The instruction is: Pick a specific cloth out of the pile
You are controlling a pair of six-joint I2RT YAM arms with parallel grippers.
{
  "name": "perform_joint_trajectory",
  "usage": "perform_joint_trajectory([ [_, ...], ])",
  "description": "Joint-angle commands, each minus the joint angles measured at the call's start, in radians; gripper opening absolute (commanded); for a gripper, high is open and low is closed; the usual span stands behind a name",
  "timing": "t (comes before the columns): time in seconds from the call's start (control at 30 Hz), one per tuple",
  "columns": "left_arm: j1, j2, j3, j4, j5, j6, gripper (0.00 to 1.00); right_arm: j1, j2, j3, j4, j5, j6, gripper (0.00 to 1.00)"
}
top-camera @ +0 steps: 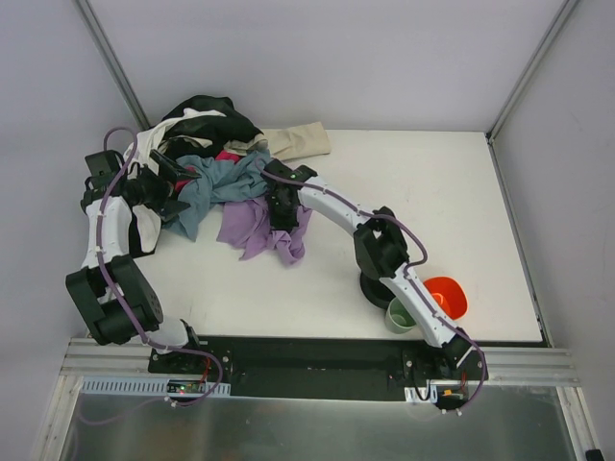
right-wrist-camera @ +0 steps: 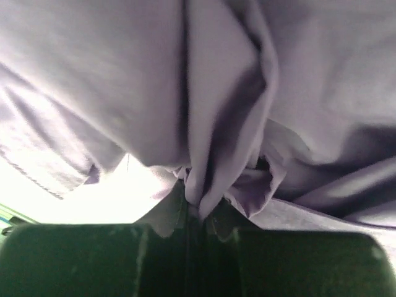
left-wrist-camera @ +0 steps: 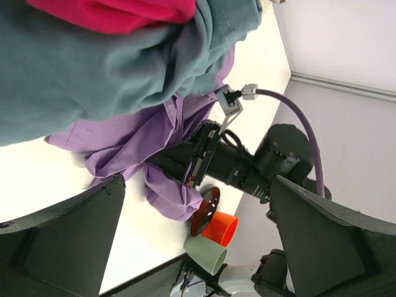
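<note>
1. The lavender cloth [top-camera: 258, 230] lies centre-left in the top view. It spills from the lower right edge of the pile [top-camera: 207, 125], partly under a blue-grey garment [top-camera: 204, 197].
2. The right gripper [right-wrist-camera: 199, 216] has its jaws pinched tight on a fold of the cloth.
3. The left gripper [left-wrist-camera: 195, 238] has its jaws spread wide and holds nothing.

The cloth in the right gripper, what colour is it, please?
The cloth is plain lavender-purple; best in top external view.
</note>
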Motion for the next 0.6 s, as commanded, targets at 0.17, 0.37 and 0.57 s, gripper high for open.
perform_joint_trajectory([
  [0.17,0.004,-0.086,-0.043,-0.017,0.02,0.046,0.99,-0.112,-0.205,-0.169,-0.033,0.06,-0.041,0.01],
  [0.37,-0.001,-0.1,-0.05,-0.015,0.032,0.053,0.99,-0.161,-0.353,-0.171,-0.081,0.072,-0.078,0.0],
  [0.57,-0.005,-0.106,-0.051,-0.015,0.037,0.059,0.99,-0.217,-0.496,-0.111,-0.124,0.062,-0.109,0.0],
])
